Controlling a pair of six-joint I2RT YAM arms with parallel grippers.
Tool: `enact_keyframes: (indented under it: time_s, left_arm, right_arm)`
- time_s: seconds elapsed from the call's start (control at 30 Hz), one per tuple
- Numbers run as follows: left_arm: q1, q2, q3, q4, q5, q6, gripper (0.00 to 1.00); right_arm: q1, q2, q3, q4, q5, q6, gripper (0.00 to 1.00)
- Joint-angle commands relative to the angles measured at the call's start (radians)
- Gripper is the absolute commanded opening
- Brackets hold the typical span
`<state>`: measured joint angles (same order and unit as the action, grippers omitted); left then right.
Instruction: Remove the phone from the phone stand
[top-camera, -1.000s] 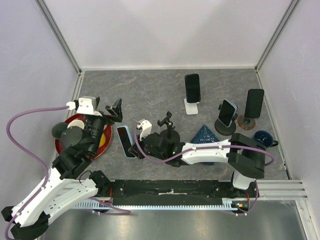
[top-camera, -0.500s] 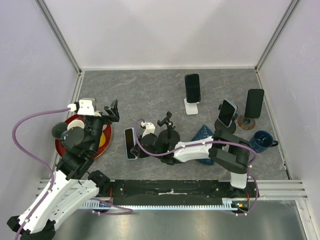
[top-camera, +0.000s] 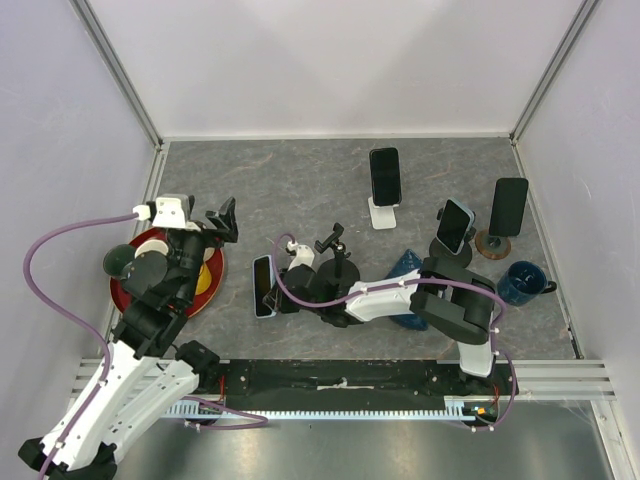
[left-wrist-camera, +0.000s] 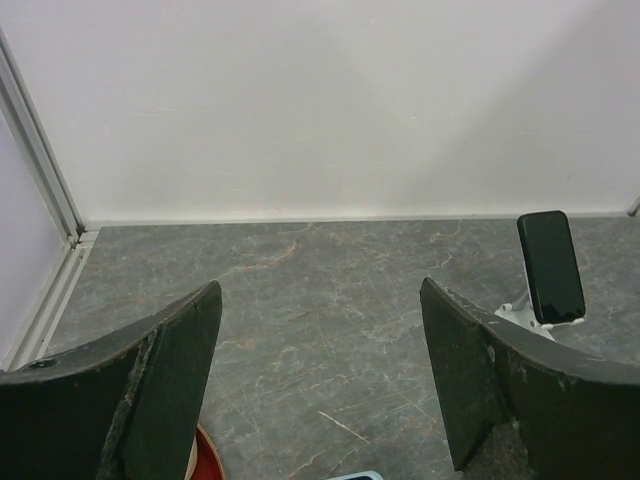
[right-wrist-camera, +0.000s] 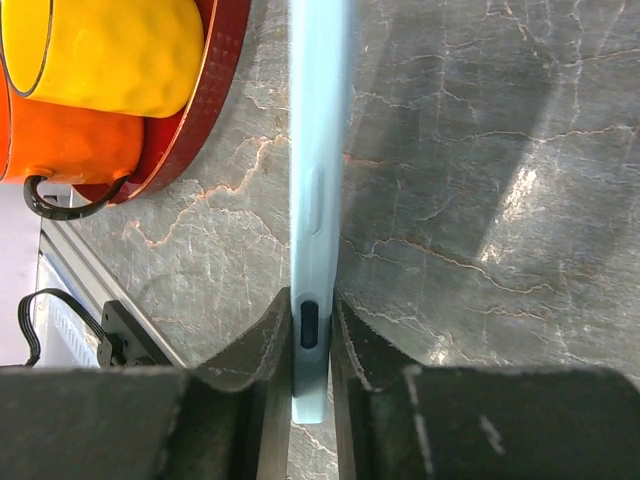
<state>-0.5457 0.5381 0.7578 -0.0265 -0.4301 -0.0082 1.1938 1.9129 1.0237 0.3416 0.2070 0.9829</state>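
Observation:
My right gripper (top-camera: 277, 291) is shut on a phone in a light blue case (top-camera: 263, 286) and holds it by its long edge just above the table, left of an empty black clamp stand (top-camera: 338, 256). In the right wrist view the phone (right-wrist-camera: 318, 190) runs edge-on up the frame, and the gripper (right-wrist-camera: 311, 318) pinches its near end. My left gripper (top-camera: 222, 221) is open and empty above the red plate's right rim; it also shows in the left wrist view (left-wrist-camera: 320, 300).
A red plate (top-camera: 213, 281) holds a yellow cup (right-wrist-camera: 110, 50) and an orange cup (right-wrist-camera: 70, 140). Other phones stand on a white stand (top-camera: 385, 178), a black stand (top-camera: 454, 228) and a round wooden stand (top-camera: 507, 208). A blue mug (top-camera: 524, 279) and a blue triangular thing (top-camera: 404, 266) lie at the right.
My right gripper has shifted the blue-cased phone slightly right and turned it a little. The right arm's elbow swung left. The left gripper moved slightly.

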Motion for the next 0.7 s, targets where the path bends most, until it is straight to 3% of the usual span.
enact_keyframes:
  time_s: [0.0, 0.17, 0.4, 0.67]
  left_arm:
    - [0.009, 0.013, -0.003, 0.033, 0.028, -0.036, 0.86]
    - [0.015, 0.019, -0.002, 0.033, 0.037, -0.039, 0.86]
    - [0.02, 0.033, 0.0, 0.033, 0.047, -0.041, 0.86]
    - [0.023, 0.059, 0.003, 0.002, 0.077, -0.047, 0.86]
  right_arm:
    - [-0.002, -0.005, -0.004, 0.086, 0.0, 0.034, 0.28]
    - [0.0, -0.032, -0.027, 0.094, 0.011, 0.034, 0.45]
    - [-0.002, -0.051, -0.048, 0.091, 0.009, 0.023, 0.54]
    - [0.0, -0.107, -0.065, 0.05, 0.029, -0.05, 0.82]
